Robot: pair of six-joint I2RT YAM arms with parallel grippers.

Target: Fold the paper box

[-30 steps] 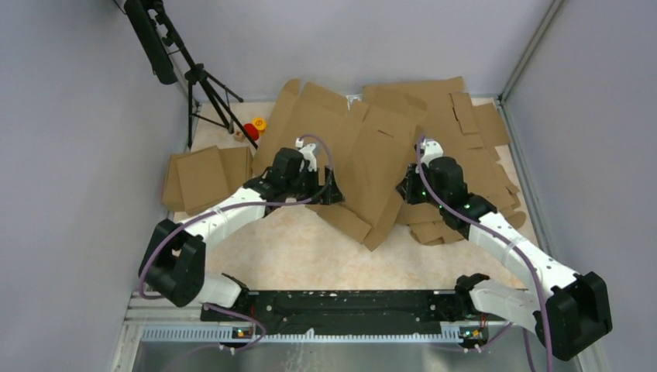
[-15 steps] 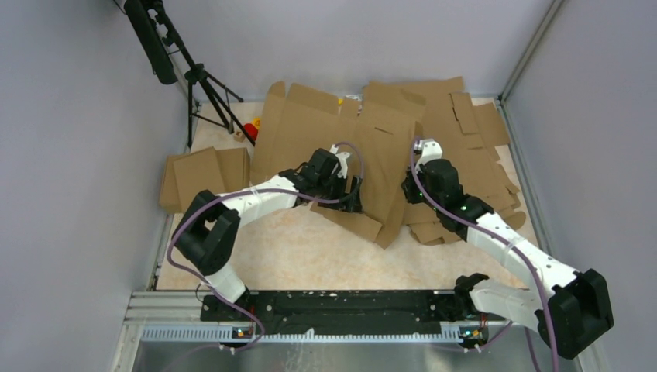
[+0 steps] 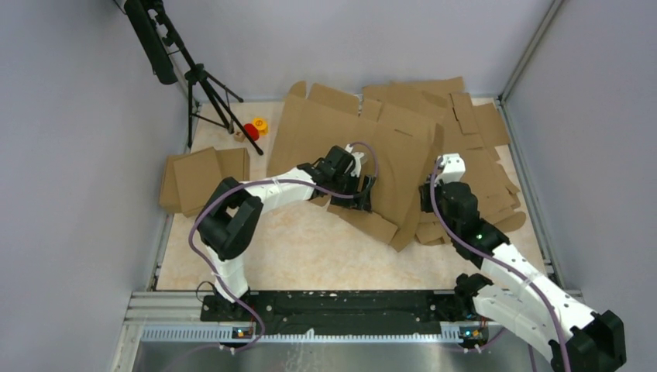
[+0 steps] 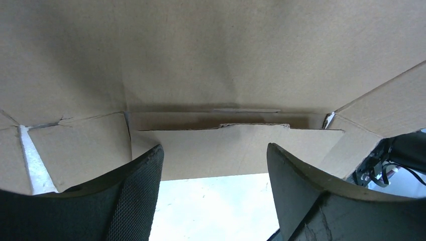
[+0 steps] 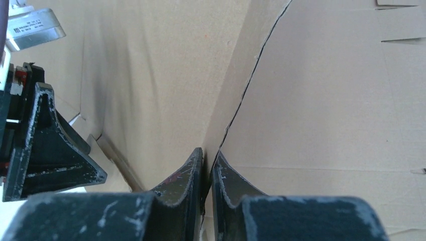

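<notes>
The paper box is a large brown creased sheet with slotted flaps, propped up tilted at the table's middle back. My left gripper is open at its near lower edge. In the left wrist view the box's panels fill the frame and a flap edge lies just ahead of my left gripper, with nothing between the fingers. My right gripper is shut on the box's right edge. The right wrist view shows my right gripper pinching that thin edge.
A pile of like brown slotted sheets lies at the back right, under and behind the box. Smaller cardboard pieces lie at the left. A black tripod and red and yellow bits stand at the back left. Grey walls close the sides.
My left arm has reached to the right, its gripper now further along the box's near edge. The box has shifted right and tilted. My right gripper has moved slightly right, still holding the edge.
</notes>
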